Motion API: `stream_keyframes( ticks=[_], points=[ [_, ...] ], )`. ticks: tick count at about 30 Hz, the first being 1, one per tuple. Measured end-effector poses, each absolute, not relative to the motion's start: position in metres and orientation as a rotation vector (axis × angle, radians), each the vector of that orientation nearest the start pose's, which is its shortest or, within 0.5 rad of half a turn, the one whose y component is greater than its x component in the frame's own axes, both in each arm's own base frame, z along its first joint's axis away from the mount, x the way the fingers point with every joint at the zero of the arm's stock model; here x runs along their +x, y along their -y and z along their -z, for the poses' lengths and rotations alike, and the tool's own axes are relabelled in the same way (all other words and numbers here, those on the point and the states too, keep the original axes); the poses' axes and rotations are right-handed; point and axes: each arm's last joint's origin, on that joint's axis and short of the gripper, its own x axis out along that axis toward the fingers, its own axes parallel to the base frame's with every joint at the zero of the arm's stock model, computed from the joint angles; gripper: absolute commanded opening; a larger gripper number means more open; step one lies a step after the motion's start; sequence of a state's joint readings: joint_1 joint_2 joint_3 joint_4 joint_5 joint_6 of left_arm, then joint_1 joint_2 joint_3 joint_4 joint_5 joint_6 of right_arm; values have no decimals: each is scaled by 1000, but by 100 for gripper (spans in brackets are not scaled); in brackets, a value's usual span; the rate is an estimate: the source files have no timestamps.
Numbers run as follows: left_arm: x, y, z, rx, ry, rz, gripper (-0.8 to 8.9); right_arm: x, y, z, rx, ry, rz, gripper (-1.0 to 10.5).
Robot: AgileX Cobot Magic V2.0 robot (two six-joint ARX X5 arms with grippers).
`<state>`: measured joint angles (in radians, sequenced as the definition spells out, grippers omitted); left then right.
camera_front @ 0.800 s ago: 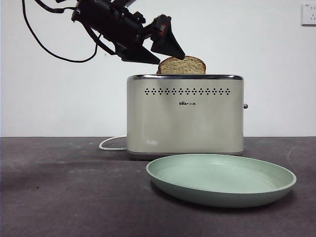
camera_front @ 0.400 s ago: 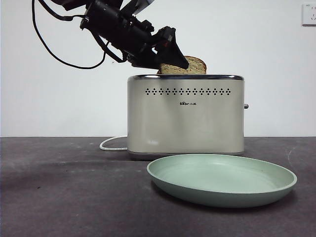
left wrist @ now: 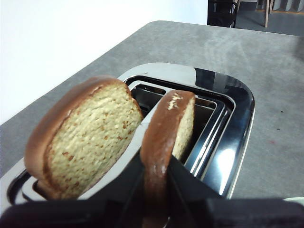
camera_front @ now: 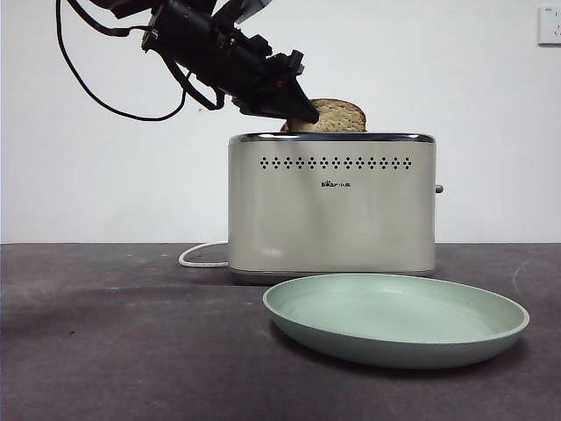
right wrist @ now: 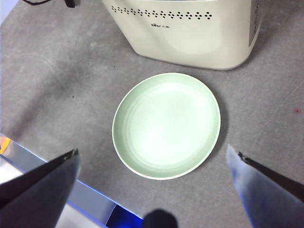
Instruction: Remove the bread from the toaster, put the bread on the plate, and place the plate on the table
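Observation:
The cream toaster [camera_front: 333, 219] stands at mid-table with two slices in its slots. My left gripper [camera_front: 302, 112] reaches in from the upper left and is shut on the left end of the bread [camera_front: 337, 117], the nearer slice, which still sits in its slot. In the left wrist view my jaws [left wrist: 156, 164] clamp the bread's brown crust edge [left wrist: 166, 123] over the chrome top [left wrist: 237, 109]. The other slice [left wrist: 85, 137] leans in the far slot. The mint-green plate [camera_front: 394, 355] lies on the table in front of the toaster. My right gripper [right wrist: 153, 151] is open, high above the plate [right wrist: 115, 128].
The toaster's white cord [camera_front: 197, 254] loops on the table [camera_front: 105, 351] behind its left side. A white wall stands close behind, with an outlet [camera_front: 549, 24] at the upper right. The toaster [right wrist: 190, 38] also shows in the right wrist view, beyond the plate.
My left gripper came down and right to the bread's left end, and its jaws closed from wide open onto the slice. The toaster stayed in place.

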<state>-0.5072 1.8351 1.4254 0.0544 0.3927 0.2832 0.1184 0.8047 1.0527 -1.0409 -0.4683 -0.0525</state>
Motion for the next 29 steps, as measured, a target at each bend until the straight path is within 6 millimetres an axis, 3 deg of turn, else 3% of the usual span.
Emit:
stream_keyframes(
  ticks=[6, 17, 24, 29],
  points=[
    [360, 210, -303, 276, -202, 901, -8, 122, -28, -345, 94, -789, -575, 658],
    [315, 169, -390, 195, -6, 834, -8, 122, -28, -344, 94, -790, -575, 658],
    [260, 128, -445, 66, 41, 784, -6, 122, -28, -344, 94, -790, -575, 658],
    [217, 98, -466, -19, -2, 726, -6, 124, -28, -344, 95, -797, -574, 658]
  ],
)
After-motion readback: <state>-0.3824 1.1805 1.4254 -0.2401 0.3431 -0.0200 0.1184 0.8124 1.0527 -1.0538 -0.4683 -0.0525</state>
